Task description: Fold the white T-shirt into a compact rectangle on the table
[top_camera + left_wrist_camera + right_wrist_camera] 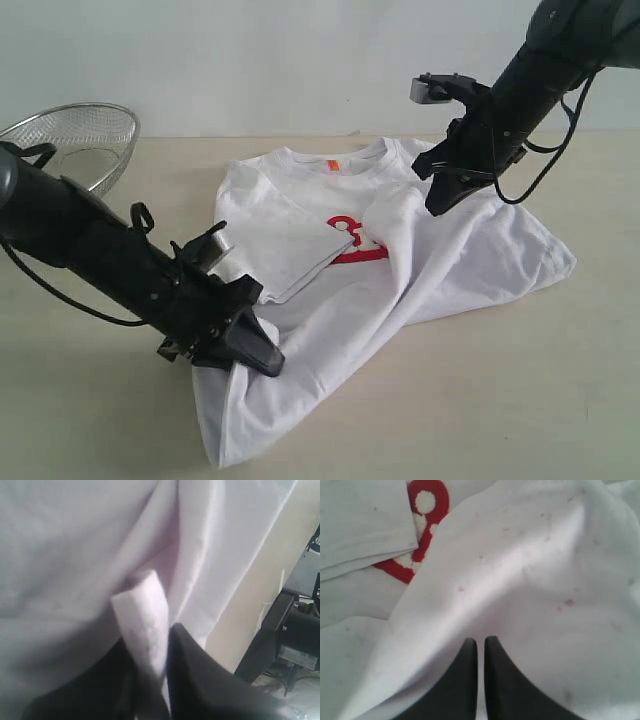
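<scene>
The white T-shirt [470, 260] lies rumpled on the table [480, 400], collar and orange neck tag [333, 165] at the far side. One sleeve is folded in over the chest and partly covers the red lettering [350, 235]. My left gripper [262, 358] is at the shirt's near left edge, shut on a pinched fold of white cloth [145, 625]. My right gripper [437, 205] is over the far right shoulder area. Its fingers [480, 641] are shut on nothing, above the cloth, which lies beneath them.
A round wire-mesh basket [75, 140] stands at the far left corner, behind my left arm. Bare tabletop [100, 420] stretches along the front and right of the shirt. A pale wall rises behind the table's far edge.
</scene>
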Motion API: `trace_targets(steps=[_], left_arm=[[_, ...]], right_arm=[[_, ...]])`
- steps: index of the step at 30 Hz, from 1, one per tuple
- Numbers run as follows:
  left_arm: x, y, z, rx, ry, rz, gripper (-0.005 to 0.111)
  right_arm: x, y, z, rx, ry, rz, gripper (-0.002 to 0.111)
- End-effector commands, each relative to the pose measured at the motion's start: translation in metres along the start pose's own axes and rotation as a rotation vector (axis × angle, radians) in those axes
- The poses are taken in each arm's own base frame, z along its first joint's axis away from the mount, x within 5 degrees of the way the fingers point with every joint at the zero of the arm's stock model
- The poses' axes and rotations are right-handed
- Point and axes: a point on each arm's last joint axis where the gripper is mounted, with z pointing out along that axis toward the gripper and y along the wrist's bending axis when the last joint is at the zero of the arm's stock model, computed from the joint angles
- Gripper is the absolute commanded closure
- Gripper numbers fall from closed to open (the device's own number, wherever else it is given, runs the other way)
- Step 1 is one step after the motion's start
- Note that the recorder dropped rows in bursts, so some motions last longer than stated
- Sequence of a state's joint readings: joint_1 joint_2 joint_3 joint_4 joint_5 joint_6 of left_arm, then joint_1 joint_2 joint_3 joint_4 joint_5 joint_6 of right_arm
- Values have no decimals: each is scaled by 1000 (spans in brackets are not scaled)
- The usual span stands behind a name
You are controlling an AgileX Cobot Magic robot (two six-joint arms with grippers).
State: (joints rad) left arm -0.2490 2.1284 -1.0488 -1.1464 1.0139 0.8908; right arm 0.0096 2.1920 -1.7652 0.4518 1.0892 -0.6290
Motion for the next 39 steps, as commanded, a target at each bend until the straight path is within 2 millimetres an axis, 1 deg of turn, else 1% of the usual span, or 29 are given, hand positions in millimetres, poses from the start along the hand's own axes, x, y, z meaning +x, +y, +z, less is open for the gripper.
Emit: trace_targets(steps=[1,4,7,9,11,13,15,18,24,26,30,32,39], left_arm=[[-2,-5,-1,12,5,37,101],[-3,-9,-2,42,26,48,98],[-5,-10,-3,43,19,57,92],[-5,-10,-3,47,12,74,91],[-6,-10,-3,48,10,81,91],[-6,-10,-3,41,1,99,94],[-6,-13,-5,44,-1,142,102],[-7,-21,-12,43,-21,182,102],[-7,-51,-39,-4,-99,297,102],[-10,-58,-50,-71,-170,343,102],[-20,-66,-69,-222,-324,418,102],[-28,-68,-75,-273,-366,447,102],[-63,-88,-105,-390,-560,556,102]], right_arm=[[0,0,-4,10,5,-19,108],[0,0,-4,12,6,-20,108],[0,0,-4,12,6,-20,108],[0,0,-4,10,7,-19,108],[0,0,-4,10,7,-19,108],[0,0,-4,10,7,-19,108],[0,0,-4,11,10,-21,108],[1,0,-4,10,15,-21,108],[1,0,-4,10,15,-21,108],[1,0,-4,14,12,-22,108],[-1,-1,-4,25,-3,-18,108],[-2,-1,-4,32,-12,-16,108],[-2,-2,-4,40,-21,-17,108]])
